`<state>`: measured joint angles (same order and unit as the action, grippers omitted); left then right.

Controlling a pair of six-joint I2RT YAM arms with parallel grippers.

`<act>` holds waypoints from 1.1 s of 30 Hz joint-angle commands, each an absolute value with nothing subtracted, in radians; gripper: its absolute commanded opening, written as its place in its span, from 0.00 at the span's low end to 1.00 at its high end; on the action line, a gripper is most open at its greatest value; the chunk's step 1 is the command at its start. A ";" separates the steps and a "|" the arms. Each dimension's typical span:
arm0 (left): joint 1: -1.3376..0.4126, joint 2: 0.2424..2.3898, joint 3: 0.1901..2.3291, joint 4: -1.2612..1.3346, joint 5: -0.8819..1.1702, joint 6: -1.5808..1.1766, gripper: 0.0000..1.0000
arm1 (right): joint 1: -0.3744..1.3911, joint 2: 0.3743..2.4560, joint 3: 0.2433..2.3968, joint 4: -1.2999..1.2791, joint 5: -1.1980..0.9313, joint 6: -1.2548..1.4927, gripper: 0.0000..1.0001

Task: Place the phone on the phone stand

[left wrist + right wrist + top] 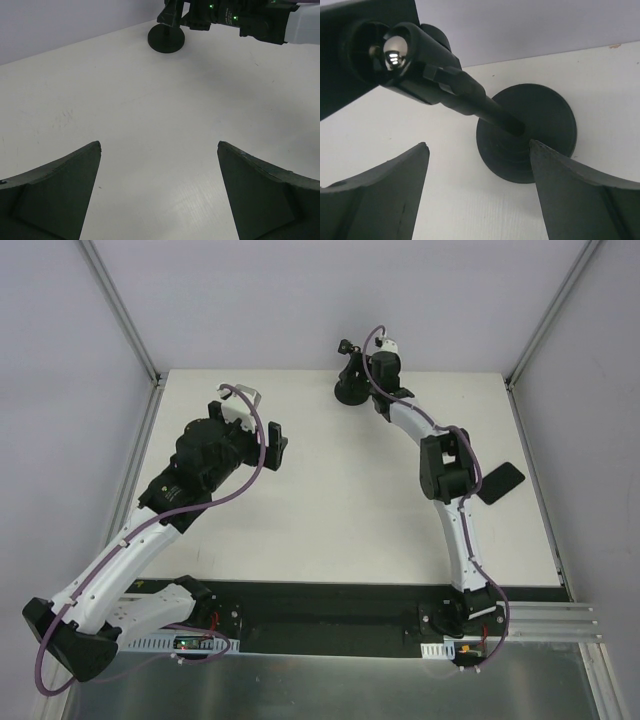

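**Spread wide around the stand (349, 386), with the phone (503, 481) flat on the table (320, 510)**

Find the phone lying flat on the white table near its right edge, just beside the right arm (445, 465) at the elbow, set at a slant to the table's sides, one corner tucked behind that elbow. Count it well apart from the stand and touched by neither gripper.

See the stand on its round base (545, 115) at the far edge of the table, thin post (490, 112) rising to a head (420, 65) with a shiny metal ball (393, 51) set in a socket.

See the right gripper (477, 144) stretched out to the stand, released, fingers (375, 200) wide apart, one to each side of the post, grasping nothing. From the right wrist, note the finger at the right of that view overlapping the rim of the base; cannot tell whether touching or merely in front.

See the left gripper (159, 145) released as well, fingers (50, 195) wide apart and empty, hovering over the left half of the table and pointed across toward the stand. From the left wrist, make out the base at the top of the view, with the right gripper's dark body and small green lights (234, 18) just beside it.
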<state>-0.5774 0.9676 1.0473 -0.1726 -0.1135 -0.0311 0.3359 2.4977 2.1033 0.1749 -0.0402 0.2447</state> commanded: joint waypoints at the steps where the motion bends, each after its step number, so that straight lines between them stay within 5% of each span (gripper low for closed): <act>1: -0.586 0.969 1.042 -0.130 -0.126 -0.011 0.99 | 0.354 2.523 2.221 0.164 0.115 0.118 0.81; 7: -0.588 0.979 1.043 -0.130 -0.121 -0.012 0.99 | 0.359 2.615 2.335 0.150 0.152 0.064 0.74; 17: -0.586 1.000 1.043 -0.130 -0.126 -0.011 0.99 | 0.361 2.684 2.416 0.236 0.131 0.008 0.50; 22: -0.586 1.003 1.040 -0.132 -0.130 -0.012 0.99 | 0.364 2.683 2.401 0.307 0.017 -0.037 0.23; 25: -0.586 1.003 1.037 -0.130 -0.143 -0.011 0.99 | 0.364 2.622 2.315 0.337 -0.032 -0.052 0.02; 33: -0.586 0.988 1.040 -0.130 -0.141 -0.038 0.99 | 0.365 2.261 1.759 0.454 -0.277 -0.124 0.01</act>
